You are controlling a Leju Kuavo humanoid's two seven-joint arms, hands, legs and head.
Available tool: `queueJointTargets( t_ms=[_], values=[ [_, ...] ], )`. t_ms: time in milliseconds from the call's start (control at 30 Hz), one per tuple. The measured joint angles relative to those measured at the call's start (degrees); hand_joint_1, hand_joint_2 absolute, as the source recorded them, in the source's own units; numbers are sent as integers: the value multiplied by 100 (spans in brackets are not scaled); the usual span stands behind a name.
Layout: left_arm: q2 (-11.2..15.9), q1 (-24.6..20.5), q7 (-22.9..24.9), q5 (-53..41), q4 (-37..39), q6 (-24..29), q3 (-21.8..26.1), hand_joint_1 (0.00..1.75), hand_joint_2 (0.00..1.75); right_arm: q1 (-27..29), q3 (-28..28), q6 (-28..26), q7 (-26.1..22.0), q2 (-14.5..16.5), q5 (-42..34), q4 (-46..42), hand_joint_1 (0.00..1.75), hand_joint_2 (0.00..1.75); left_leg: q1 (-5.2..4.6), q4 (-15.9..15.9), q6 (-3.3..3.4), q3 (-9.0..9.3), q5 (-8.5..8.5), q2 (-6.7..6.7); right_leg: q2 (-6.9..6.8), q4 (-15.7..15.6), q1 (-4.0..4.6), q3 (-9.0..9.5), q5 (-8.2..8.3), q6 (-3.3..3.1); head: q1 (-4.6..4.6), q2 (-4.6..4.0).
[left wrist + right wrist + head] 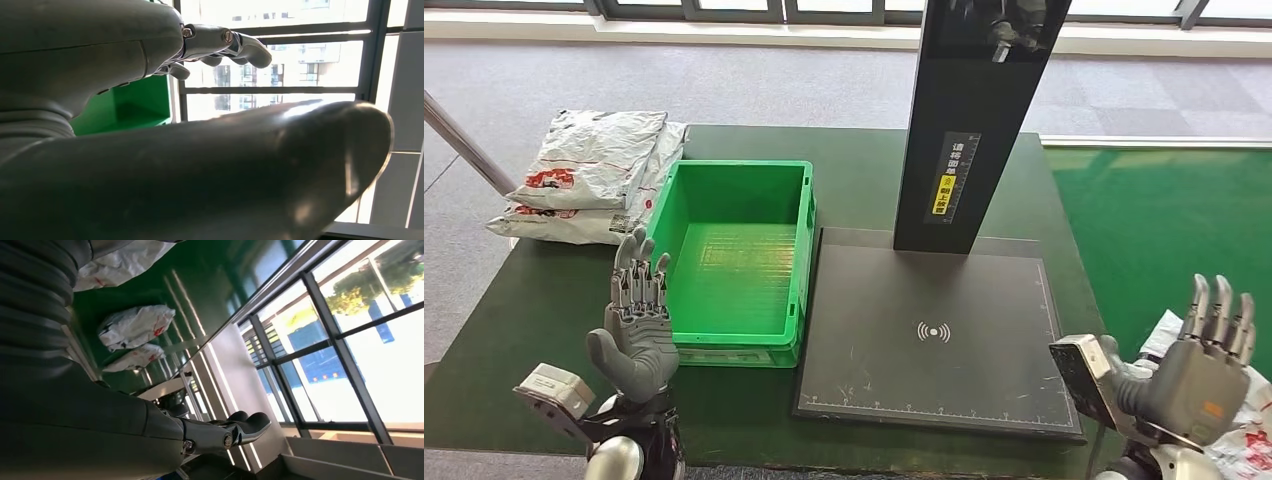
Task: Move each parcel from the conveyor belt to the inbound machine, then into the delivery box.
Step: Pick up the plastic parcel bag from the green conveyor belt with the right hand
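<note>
With both the left hand point(636, 330) and the right hand point(1204, 365) held released and empty, the white plastic parcel point(1249, 440) at the conveyor belt's point(1164, 220) near edge could be fumbled if grasped loosely.

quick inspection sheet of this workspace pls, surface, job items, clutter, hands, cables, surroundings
surface: dark green table, carrying a bin, a scanner and parcels
job's things: green delivery box empty; black inbound machine with bare pad and upright column; white parcels stacked at the table's far left corner; more parcels on the green conveyor belt, one partly hidden by the right hand
clutter: nothing seen
hands: left hand raised, fingers apart, holding nothing, near the box's front left corner; right hand raised, open, empty
cables: nothing seen
surroundings: grey carpet floor, windows beyond
</note>
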Motion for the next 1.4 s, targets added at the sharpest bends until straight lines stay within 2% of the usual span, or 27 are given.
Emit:
queueJointTargets(
  t_ms=[200,400,600,800,1000,1300,1400],
  values=[
    [66,223,-131,5,-68,91,0,0,0,7,-710,249,167,-343,167,626,0,175,0,0,0,0,-7,1,2,0,0,0,-1,2,-1,0],
    [130,333,-171,13,-169,211,0,0,0,-191,-833,765,452,-689,28,1326,0,175,0,0,0,2,-6,2,4,1,0,0,-1,2,-1,1],
    [186,367,-171,32,-232,282,0,0,0,-455,-980,889,625,-1014,-57,2067,0,175,-1,0,0,2,-6,2,4,1,0,1,-1,2,-1,0],
    [242,388,-170,92,-231,339,0,0,0,-910,-1240,835,509,-1457,-357,3308,0,175,-4,1,2,1,-7,2,3,0,-3,2,-1,3,-1,0],
    [311,353,-171,186,-182,413,0,0,0,-1564,-1317,664,245,-2010,-627,4946,0,175,-8,1,4,3,-5,3,4,0,-6,2,1,5,0,0],
    [353,344,-108,187,-180,555,0,0,0,-2357,-1318,743,1298,-2583,47,6814,0,175,-7,2,7,10,-6,2,2,-1,-6,9,-1,7,-1,1],
    [362,344,-101,185,-172,573,0,0,0,-2515,-1318,921,1292,-2706,128,7184,131,175,-3,2,13,24,-10,-2,-2,-9,-2,30,-7,15,-1,0]
  ],
)
